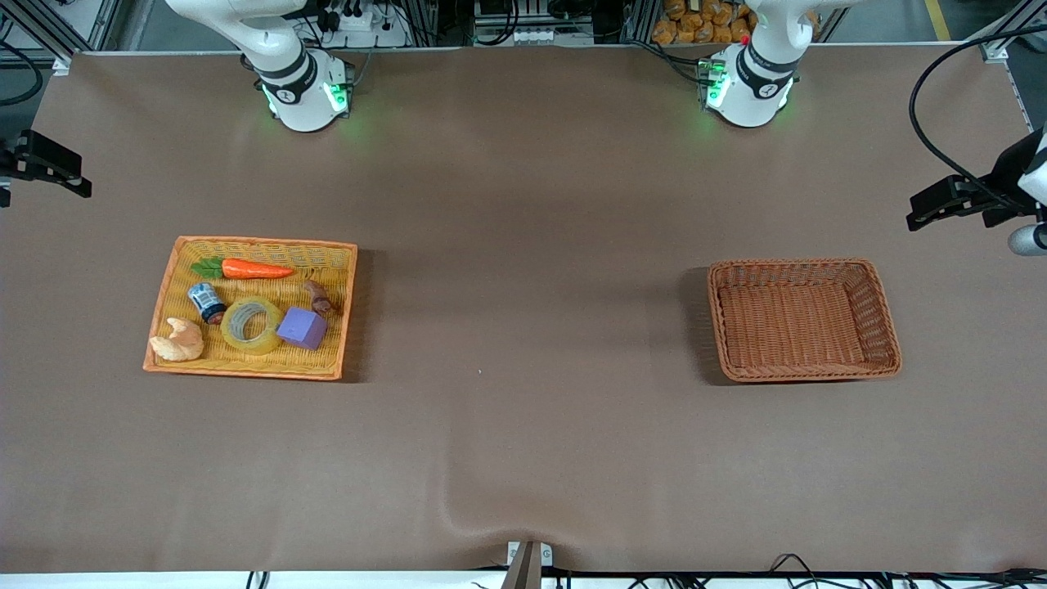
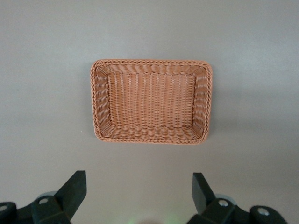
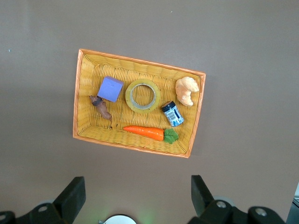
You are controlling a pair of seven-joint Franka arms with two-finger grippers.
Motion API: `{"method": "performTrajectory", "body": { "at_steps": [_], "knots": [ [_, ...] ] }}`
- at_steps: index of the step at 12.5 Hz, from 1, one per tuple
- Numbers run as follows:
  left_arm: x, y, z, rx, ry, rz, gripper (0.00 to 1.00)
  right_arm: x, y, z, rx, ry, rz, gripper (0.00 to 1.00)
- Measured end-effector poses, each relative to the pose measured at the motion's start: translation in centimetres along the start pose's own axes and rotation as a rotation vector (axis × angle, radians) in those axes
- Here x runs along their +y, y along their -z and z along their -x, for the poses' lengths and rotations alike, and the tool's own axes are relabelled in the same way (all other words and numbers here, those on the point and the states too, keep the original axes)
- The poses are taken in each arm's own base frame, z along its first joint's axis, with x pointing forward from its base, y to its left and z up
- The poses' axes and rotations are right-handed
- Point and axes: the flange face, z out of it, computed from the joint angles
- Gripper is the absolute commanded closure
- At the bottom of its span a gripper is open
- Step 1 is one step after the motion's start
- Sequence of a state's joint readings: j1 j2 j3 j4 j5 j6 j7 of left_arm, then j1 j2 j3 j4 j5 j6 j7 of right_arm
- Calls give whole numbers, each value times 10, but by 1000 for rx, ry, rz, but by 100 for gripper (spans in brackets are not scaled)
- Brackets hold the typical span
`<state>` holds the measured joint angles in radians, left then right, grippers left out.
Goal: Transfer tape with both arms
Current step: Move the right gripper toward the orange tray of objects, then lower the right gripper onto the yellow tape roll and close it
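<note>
Two wicker containers stand on the brown table, well apart. Item one: shallow yellow wicker tray with orange rim, toward the right arm's end, holding five loose pieces and the yellowish translucent ring-shaped roll of tape with pale grey core, which lies flat near the tray's middle. Touching or just beside the tape: purple foam cube on one flank, small dark jar with blue-and-white label on the other. Orange toy carrot with green leaves lies farther from the front camera than the tape; pale toy croissant sits in the tray's near corner; small brown figure lies just beside the cube. Item two: deeper reddish-brown wicker basket, toward the left arm's end. Right gripper hangs high over the tray, fingers wide apart, gripping nothing. Left gripper hangs high over the basket, fingers likewise wide apart.
</note>
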<state>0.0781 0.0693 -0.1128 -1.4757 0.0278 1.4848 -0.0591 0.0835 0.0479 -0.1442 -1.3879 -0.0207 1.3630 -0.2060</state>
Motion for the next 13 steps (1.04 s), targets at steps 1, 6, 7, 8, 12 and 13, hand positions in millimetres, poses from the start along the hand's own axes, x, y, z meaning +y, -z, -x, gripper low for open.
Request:
{"method": "performTrajectory", "body": {
  "at_steps": [1,6,7,8,12,13],
  "knots": [
    [4,0,0,0,-7,0,0,-2,-2,-1,-6,3,-1,0],
    [6,0,0,0,-12,0,0,-7,-58,-23,-87,19,-12,0],
    [6,0,0,0,-10,0,0,-10,-78,-27,-100,26,-15,0],
    [5,0,0,0,-9,0,0,-17,-99,-32,-105,39,-15,0],
    [6,0,0,1,-10,0,0,-42,-202,-42,-86,80,-18,0],
    [6,0,0,1,-11,0,0,-44,-224,-41,-84,78,-30,0]
  ]
}}
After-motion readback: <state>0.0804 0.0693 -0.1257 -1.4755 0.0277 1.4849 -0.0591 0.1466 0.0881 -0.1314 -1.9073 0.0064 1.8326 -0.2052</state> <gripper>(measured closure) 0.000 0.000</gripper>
